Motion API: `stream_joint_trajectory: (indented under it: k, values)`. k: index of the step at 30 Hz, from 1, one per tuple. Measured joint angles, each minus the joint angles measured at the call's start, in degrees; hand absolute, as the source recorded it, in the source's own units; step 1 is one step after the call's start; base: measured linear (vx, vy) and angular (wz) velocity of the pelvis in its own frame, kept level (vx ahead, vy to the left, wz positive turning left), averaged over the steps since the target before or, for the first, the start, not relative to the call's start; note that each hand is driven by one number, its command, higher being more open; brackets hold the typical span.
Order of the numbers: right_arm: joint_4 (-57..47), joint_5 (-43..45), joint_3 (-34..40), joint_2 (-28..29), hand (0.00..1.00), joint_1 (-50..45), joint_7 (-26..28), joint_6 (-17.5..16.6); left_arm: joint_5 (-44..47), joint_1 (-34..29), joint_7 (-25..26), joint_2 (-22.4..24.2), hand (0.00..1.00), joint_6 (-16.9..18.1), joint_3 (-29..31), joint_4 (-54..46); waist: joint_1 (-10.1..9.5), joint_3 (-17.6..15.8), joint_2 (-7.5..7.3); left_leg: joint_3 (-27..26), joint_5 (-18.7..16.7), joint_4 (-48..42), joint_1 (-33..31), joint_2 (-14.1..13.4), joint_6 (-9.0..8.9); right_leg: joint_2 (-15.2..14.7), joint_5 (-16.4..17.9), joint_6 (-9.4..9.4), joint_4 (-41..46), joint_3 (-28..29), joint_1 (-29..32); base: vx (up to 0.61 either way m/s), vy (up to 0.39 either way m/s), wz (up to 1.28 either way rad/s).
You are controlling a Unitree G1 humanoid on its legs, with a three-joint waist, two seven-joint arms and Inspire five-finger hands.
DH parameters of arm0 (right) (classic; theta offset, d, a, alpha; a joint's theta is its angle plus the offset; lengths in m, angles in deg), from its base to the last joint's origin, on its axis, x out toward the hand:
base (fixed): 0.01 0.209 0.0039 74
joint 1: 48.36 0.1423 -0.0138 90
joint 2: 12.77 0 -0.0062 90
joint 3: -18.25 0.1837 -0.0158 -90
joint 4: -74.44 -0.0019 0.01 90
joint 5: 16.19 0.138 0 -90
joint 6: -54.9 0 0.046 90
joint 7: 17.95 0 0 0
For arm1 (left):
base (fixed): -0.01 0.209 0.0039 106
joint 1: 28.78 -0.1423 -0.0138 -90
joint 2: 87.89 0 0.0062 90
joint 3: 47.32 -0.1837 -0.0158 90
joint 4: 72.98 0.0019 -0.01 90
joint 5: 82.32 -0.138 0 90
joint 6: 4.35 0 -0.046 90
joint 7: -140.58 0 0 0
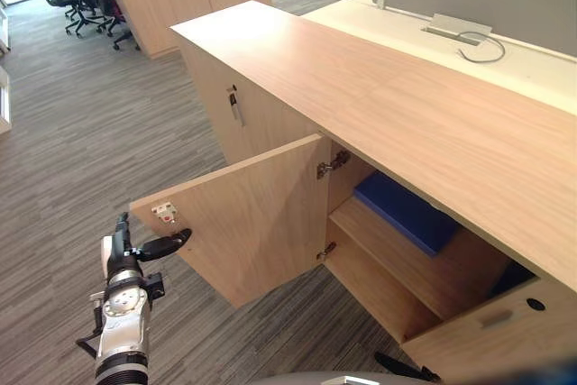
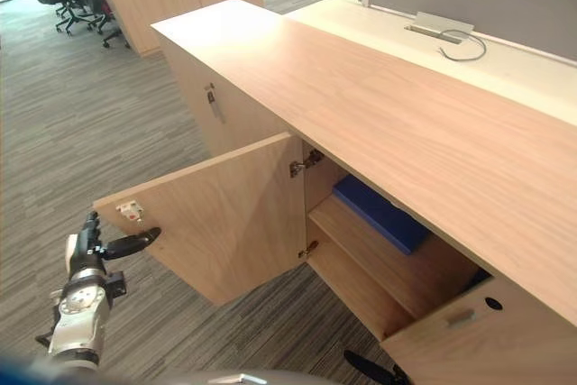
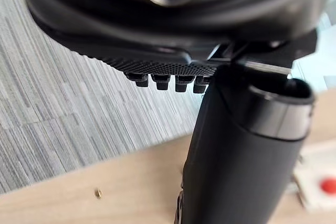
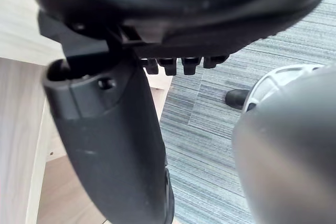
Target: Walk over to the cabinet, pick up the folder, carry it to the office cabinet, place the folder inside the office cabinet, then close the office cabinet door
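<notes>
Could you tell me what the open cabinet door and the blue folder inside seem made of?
The cabinet door looks like matte wood-grain laminate board, given its even pale grain. The blue folder seems plastic or card, uniformly coloured; I cannot tell which.

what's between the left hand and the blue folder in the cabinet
The open cabinet door, swung out, stands between the left hand and the folder on the shelf; the left eye view shows it.

Open office cabinet door [image 1: 257, 214]: stands just right of the left hand [image 1: 128, 254], its free edge at the thumb, barring the straight way to the shelves [image 1: 424, 268] beyond; carpet floor [image 1: 81, 132] lies free left of and ahead of the hand; the second door [image 1: 496, 331], far right, narrows the opening.
</notes>
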State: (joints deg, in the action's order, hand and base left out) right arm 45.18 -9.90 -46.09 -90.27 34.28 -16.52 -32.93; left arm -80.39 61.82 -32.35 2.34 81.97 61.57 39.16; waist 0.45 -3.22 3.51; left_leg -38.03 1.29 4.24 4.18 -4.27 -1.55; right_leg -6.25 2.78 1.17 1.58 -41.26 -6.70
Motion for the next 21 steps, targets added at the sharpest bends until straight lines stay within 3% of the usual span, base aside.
stream_joint_trajectory:
  k: [6,14,17,21]
  values:
    - [0.2,0.0,0.1,0.6,1.00,-0.6,0.4,0.0,3.8,-2.4,-2.9,-0.6,1.00,3.6,-3.2,-3.0,-0.22,-1.4,-1.66,0.4,0.5,1.1,0.7,0.6,0.33,-1.1,1.1,0.07,1.6,0.8,0.6,-0.07,-0.004,-0.01]
    - [0.3,-1.8,0.2,0.3,1.00,-1.1,1.2,0.0,6.4,-4.9,-8.2,-6.6,1.00,6.2,-10.9,-3.0,-0.34,-1.4,-1.68,0.7,-1.0,1.1,0.7,2.7,1.99,-3.4,-0.2,2.17,2.1,0.7,0.6,0.02,0.038,0.04]
    - [1.1,-1.9,0.1,-0.2,1.00,-1.1,2.1,-0.5,5.7,-6.8,-11.2,-16.8,1.00,6.5,-18.2,-4.0,-0.64,-1.3,-1.75,0.6,-1.0,0.8,0.7,3.2,2.50,-3.7,-0.9,2.67,1.6,0.7,0.4,0.05,0.010,0.02]
    - [1.5,-4.3,-0.8,-0.8,1.00,-1.5,3.4,-1.1,4.2,-7.2,-19.2,-36.3,1.00,6.5,-30.3,-8.4,-2.07,-1.1,-1.77,-0.4,-1.6,0.7,0.7,3.3,3.15,-3.7,-2.0,2.85,0.8,0.7,0.3,0.02,-0.009,-0.05]
